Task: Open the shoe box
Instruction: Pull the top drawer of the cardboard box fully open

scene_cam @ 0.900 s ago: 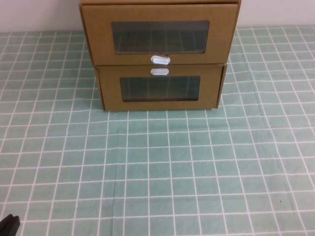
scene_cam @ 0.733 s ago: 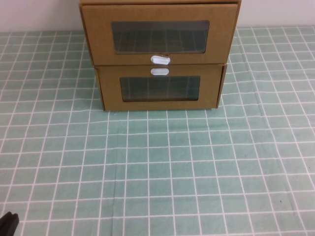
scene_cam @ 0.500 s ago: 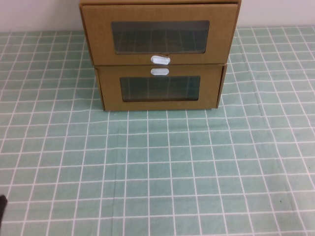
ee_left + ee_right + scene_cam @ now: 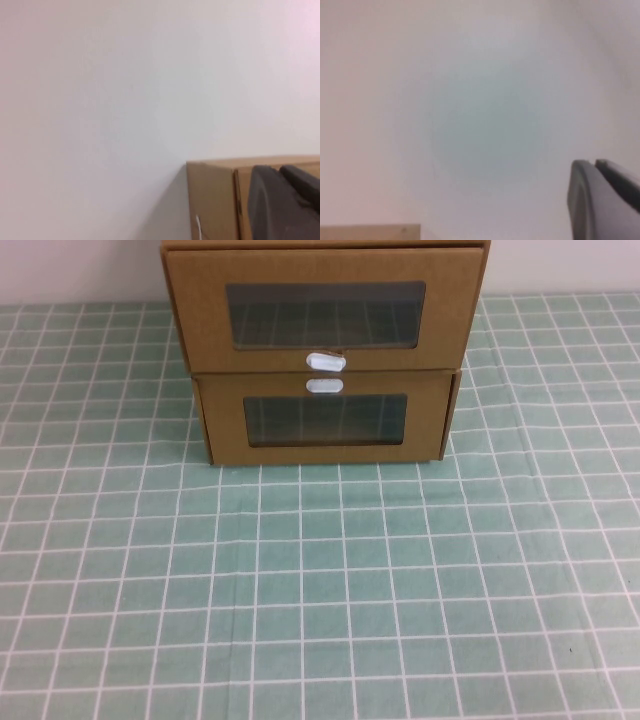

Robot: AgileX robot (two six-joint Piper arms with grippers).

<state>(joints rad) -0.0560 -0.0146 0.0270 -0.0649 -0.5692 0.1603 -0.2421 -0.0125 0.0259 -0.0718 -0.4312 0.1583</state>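
Observation:
Two brown cardboard shoe boxes stand stacked at the table's far middle. The upper box and the lower box each have a clear front window and a white pull tab; both fronts are closed. Neither gripper appears in the high view. In the left wrist view my left gripper is shut and empty, raised toward the wall, with a box's cardboard corner behind it. In the right wrist view my right gripper is shut on nothing, facing the wall, and a sliver of cardboard shows.
A green cloth with a white grid covers the table in front of the boxes and at both sides. A pale wall rises right behind the boxes.
A dark part of the left arm at the high view's bottom left corner has slid down and out of view. The boxes have not moved.

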